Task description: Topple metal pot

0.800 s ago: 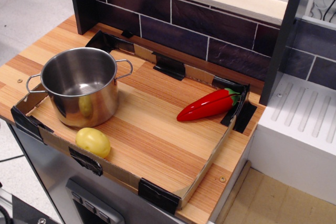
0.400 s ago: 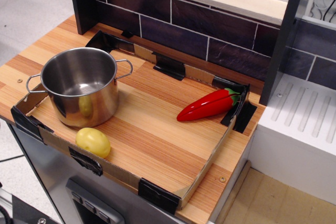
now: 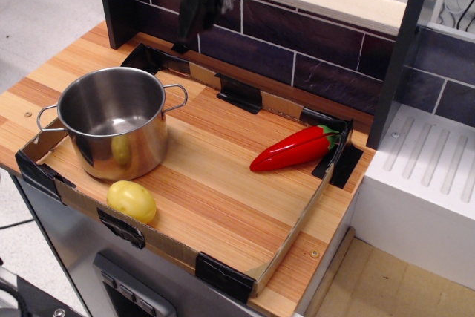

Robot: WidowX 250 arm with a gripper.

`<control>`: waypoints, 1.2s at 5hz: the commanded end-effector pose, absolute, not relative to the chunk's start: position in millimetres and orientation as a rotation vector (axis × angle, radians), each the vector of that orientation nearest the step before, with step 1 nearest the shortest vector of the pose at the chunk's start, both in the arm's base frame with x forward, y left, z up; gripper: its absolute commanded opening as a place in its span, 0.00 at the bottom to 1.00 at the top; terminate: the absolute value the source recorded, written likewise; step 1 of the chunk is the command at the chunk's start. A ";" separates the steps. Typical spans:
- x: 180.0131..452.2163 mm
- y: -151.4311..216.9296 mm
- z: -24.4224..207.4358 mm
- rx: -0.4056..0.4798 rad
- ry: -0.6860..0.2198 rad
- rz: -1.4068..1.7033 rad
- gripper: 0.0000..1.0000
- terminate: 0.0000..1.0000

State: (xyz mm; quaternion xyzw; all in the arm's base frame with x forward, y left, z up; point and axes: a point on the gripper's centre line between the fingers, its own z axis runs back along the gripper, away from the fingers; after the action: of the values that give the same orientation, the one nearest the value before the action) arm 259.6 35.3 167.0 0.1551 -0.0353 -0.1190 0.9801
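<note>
The desk point(image 3: 223, 183) is a striped wooden board edged by a low cardboard rim point(image 3: 293, 220) patched with black tape at its corners, set against a wall of dark purple-grey tiles point(image 3: 297, 50) under a pale ledge; a white ribbed unit point(image 3: 423, 176) stands to one side, and grey floor shows beyond the far corner. Three loose things rest inside the rim. One metal pot point(image 3: 113, 120) stands upright near the front corner, its mouth open to the camera, with two thin wire loop handles sticking out on opposite sides. One yellow potato point(image 3: 131, 201) lies just in front of the pot, close to the cardboard edge, its reflection showing on the pot's shiny wall. One red pepper point(image 3: 293, 148) lies well apart, toward the far corner by the black tape. Since the picture before, the dark arm has come lower at the top of the view, and its fingers point(image 3: 194, 16) now hang blurred above and behind the pot, holding nothing; how far apart they stand cannot be told. Pot, potato and pepper have not shifted.
</note>
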 end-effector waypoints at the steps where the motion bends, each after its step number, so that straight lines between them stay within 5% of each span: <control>1: 253.8 41.8 139.9 0.448 -0.199 -0.243 1.00 0.00; 4: 252.1 66.0 75.4 0.535 -0.171 -0.215 1.00 0.00; 6: 251.2 72.6 66.1 0.537 -0.151 -0.192 1.00 0.00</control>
State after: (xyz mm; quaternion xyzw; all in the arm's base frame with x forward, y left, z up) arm 245.1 68.8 59.2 0.2601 -0.0610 -0.0988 0.9586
